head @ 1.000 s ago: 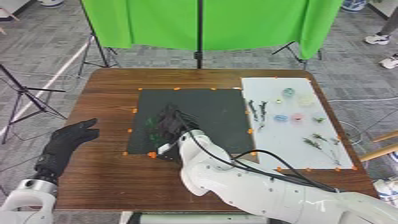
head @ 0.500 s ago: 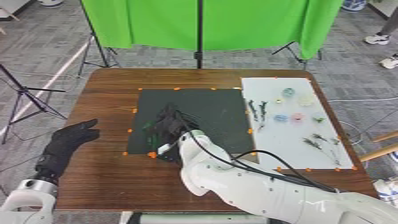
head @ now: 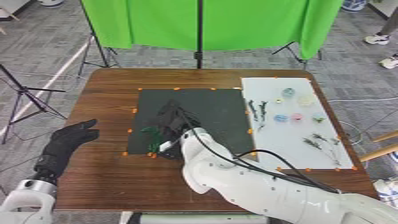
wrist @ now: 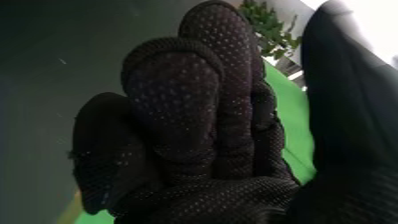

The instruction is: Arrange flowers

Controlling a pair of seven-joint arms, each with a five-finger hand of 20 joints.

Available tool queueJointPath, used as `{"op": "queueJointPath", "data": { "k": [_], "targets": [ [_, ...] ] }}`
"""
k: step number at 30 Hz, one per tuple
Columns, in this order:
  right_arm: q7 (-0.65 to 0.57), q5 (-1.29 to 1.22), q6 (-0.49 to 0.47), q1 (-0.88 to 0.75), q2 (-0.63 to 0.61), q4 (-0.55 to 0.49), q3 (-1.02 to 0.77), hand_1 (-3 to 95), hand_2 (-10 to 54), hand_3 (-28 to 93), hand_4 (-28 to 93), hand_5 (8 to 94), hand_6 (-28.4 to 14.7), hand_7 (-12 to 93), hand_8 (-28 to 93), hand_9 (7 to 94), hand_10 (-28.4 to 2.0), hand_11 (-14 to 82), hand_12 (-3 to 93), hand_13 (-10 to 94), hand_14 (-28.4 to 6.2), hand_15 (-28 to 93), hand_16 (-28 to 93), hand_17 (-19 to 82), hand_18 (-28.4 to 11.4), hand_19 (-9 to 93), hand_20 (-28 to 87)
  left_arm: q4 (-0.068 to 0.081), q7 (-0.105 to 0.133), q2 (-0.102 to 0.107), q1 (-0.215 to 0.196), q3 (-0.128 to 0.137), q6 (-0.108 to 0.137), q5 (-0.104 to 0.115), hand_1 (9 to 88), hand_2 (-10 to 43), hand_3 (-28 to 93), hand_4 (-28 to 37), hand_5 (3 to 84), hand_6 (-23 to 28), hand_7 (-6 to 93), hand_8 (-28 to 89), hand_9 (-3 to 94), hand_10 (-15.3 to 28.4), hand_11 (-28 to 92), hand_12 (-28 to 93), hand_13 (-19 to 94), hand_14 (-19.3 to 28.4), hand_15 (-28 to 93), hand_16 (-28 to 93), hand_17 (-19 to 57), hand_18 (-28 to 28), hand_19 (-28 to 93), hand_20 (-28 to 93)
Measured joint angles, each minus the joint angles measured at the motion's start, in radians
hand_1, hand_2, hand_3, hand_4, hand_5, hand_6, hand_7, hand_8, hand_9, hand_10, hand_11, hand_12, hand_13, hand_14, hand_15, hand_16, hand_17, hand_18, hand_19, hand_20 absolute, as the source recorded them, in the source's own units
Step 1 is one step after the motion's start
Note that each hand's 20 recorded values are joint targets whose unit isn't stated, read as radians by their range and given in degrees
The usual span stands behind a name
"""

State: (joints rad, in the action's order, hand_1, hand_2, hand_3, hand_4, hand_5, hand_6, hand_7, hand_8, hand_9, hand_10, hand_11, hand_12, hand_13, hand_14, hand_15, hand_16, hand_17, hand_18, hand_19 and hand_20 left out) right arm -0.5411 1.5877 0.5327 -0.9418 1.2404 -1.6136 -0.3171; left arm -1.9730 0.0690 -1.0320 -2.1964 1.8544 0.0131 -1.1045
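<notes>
My right hand (head: 171,119) is over the black mat (head: 213,100) in the head view, its fingers pointing toward the left. A green leafy sprig (head: 152,136) lies on the mat just left of it. In the right wrist view my right hand (wrist: 191,120) is nearly closed, its fingers curled; green leaves (wrist: 269,25) show beyond the fingertips. The white sheet (head: 275,137) holds a pink flower (head: 297,117), a blue flower (head: 281,118), dark stems (head: 263,109) and leafy stems (head: 318,142). My left hand (head: 64,145) is held open at the table's left side.
The brown table (head: 107,100) surrounds the mat and sheet, which orange tape (head: 151,155) marks along their edges. A green cloth (head: 249,25) hangs behind the table. The right forearm crosses the near right part of the table.
My right hand has shifted slightly to the right, and more of the green sprig beside it has come into sight. The left hand has kept still.
</notes>
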Motion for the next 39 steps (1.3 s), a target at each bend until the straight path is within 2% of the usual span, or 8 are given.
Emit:
{"op": "queueJointPath", "data": {
  "k": [6, 10, 14, 18, 23, 29, 32, 39],
  "targets": [
    [0.043, 0.035, 0.002, 0.004, -0.129, -0.181, -0.064, 42.3, -9.5, 59, -8, 76.3, -5.3, 27, 12, 89.9, -14.0, 28.1, 24.5, 94, -2.6, 51, 25, 72, -7.8, 82, 42, -0.013, -0.01, -0.003, -0.025, 0.034, -0.002, 0.0, 26.4, 3.1, 65, -25.1, 47.4, 6.9, 8.6, -6, 47.4, 15.4, 19, 10, 37, 19.5, 18, -1, 5.0, 14.0, 15, 15],
    [0.057, 0.115, -0.052, -0.063, -0.246, -0.338, -0.281, 39.6, -9.5, 61, -8, 74.0, -5.7, 25, -5, 86.1, -15.0, 25.9, 24.9, 94, -3.4, 48, 30, 70, -8.5, 85, 41, -0.024, -0.016, -0.006, -0.045, 0.05, -0.002, 0.0, 26.4, 3.0, 65, -24.9, 47.3, 6.8, 8.6, -6, 47.4, 15.4, 19, 10, 37, 19.5, 18, -1, 5.0, 14.0, 15, 15],
    [0.056, 0.231, -0.151, -0.179, -0.383, -0.466, -0.517, 34.7, -9.5, 59, -10, 70.0, -6.9, 18, -6, 80.0, -15.7, 22.9, 24.1, 92, -4.7, 45, 35, 67, -9.8, 89, 38, -0.028, -0.019, -0.009, -0.056, 0.057, -0.002, 0.0, 26.6, 2.8, 65, -24.8, 47.3, 6.8, 8.6, -6, 47.4, 15.5, 19, 10, 37, 19.4, 18, -1, 5.0, 14.0, 15, 15],
    [0.027, 0.319, -0.22, -0.339, -0.532, -0.545, -0.703, 29.5, -9.5, 53, -17, 67.5, -8.0, 14, -5, 76.7, -17.6, 19.3, 23.3, 90, -5.5, 45, 35, 65, -10.5, 90, 37, -0.029, -0.02, -0.01, -0.06, 0.061, -0.005, 0.0, 26.8, 2.4, 65, -24.6, 47.3, 6.8, 8.6, -6, 47.4, 15.5, 19, 10, 37, 19.4, 18, -1, 5.0, 14.1, 15, 15],
    [-0.036, 0.347, -0.337, -0.598, -0.648, -0.543, -0.954, 24.2, -9.5, 52, -23, 65.8, -9.2, 11, -5, 74.2, -19.5, 15.1, 21.4, 88, -7.4, 45, 34, 62, -12.1, 90, 37, -0.033, -0.023, -0.01, -0.064, 0.067, -0.007, -0.001, 27.1, 2.3, 64, -24.3, 47.3, 6.8, 8.7, -6, 47.3, 15.4, 19, 10, 37, 19.5, 18, -1, 5.0, 14.0, 15, 15],
    [-0.129, 0.451, -0.518, -0.832, -0.678, -0.502, -1.195, 28.2, -9.5, 53, -18, 65.2, -9.4, 10, -5, 73.2, -19.7, 14.5, 21.9, 87, -7.7, 46, 34, 62, -12.3, 89, 38, -0.034, -0.027, -0.011, -0.065, 0.068, -0.015, -0.01, 27.8, 1.4, 64, -23.2, 47.3, 6.8, 8.6, -6, 47.3, 15.4, 19, 10, 37, 19.4, 18, -1, 5.0, 14.1, 15, 15],
    [-0.167, 0.472, -0.568, -0.879, -0.685, -0.477, -1.238, 30.1, -9.5, 53, -17, 65.1, -9.4, 10, -5, 73.1, -19.5, 14.6, 22.0, 87, -7.5, 46, 34, 62, -12.3, 89, 38, -0.034, -0.026, -0.011, -0.064, 0.068, -0.018, -0.018, 28.7, 0.8, 64, -22.4, 47.3, 6.9, 8.6, -6, 47.3, 15.3, 19, 10, 37, 19.4, 18, -1, 5.2, 14.1, 15, 15],
    [-0.197, 0.455, -0.595, -0.946, -0.693, -0.431, -1.245, 33.2, -9.5, 54, -16, 66.1, -9.0, 11, -5, 75.0, -18.1, 16.0, 21.9, 88, -6.2, 47, 33, 63, -11.4, 89, 38, -0.036, -0.024, -0.011, -0.064, 0.068, -0.018, -0.022, 29.8, 0.2, 63, -21.1, 47.2, 7.0, 8.5, -6, 47.0, 15.3, 19, 10, 37, 19.4, 18, -1, 6.0, 14.0, 16, 15]
  ]
}}
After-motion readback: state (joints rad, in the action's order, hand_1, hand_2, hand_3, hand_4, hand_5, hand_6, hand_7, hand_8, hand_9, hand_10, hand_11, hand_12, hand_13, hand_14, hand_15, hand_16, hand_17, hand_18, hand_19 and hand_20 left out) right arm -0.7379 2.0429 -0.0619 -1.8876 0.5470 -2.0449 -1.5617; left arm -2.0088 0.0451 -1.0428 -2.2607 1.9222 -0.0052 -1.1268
